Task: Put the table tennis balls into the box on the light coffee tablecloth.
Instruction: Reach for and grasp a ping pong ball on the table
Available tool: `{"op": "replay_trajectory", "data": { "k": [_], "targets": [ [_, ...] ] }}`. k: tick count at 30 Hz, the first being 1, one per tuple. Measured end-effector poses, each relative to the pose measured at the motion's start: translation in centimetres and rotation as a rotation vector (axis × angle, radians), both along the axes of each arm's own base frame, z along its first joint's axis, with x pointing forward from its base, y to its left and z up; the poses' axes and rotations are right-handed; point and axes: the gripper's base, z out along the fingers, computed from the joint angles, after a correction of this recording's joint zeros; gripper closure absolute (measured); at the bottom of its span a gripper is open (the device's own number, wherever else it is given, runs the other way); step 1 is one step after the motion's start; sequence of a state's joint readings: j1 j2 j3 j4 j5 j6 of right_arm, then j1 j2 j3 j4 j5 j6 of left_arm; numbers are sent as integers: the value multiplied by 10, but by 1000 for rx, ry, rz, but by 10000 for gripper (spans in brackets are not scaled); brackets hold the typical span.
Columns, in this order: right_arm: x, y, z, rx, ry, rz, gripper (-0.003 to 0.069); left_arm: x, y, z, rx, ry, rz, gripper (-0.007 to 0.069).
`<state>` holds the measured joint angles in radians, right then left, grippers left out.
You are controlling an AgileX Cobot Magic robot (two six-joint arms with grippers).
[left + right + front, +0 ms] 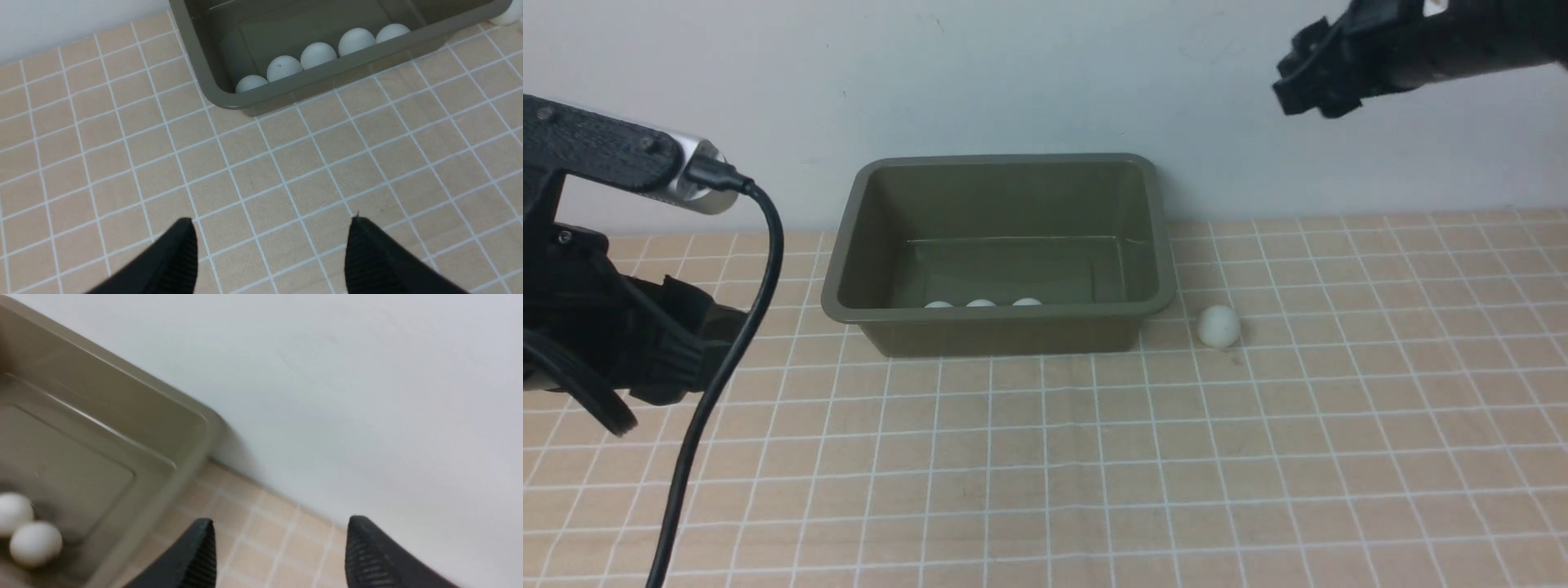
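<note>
With five balls lying in the box and one ball on the cloth just beside its right end, we judge the last pick due (left gripper and right gripper both gape empty), so the raised right one must descend over it.

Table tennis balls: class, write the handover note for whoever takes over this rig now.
Left gripper: open, empty, raised over the tablecloth, left of the box.
Right gripper: open, empty, raised to the box's right.
Done: five balls in the box, along its near wall.
Left: one ball on the tablecloth beside the box's right end; put it in.
</note>
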<state>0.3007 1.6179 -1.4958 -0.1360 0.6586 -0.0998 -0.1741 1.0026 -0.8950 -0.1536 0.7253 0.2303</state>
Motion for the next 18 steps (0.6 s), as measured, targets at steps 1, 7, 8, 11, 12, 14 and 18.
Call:
{"op": "replay_trajectory", "data": {
  "k": [1, 7, 8, 11, 12, 14, 18],
  "targets": [
    [-1, -3, -2, 11, 32, -13, 279, 0, 0, 0, -1, 0, 0, 221],
    [6, 8, -47, 62, 307, 50, 290, 0, 0, 0, -2, 0, 0, 221],
    [10, 13, -58, 77, 345, 78, 286, 0, 0, 0, -2, 0, 0, 221],
    [22, 21, -89, 74, 424, 149, 257, 0, 0, 0, -3, 1, 0, 221],
    [24, 21, -95, 75, 439, 156, 253, 0, 0, 0, -3, 1, 0, 221],
    [33, 16, -115, 84, 485, 159, 222, 0, 0, 0, -6, 8, -1, 221],
    [45, -4, -133, 125, 519, 112, 190, -2, -1, -2, -11, 38, -5, 221]
  ]
}}
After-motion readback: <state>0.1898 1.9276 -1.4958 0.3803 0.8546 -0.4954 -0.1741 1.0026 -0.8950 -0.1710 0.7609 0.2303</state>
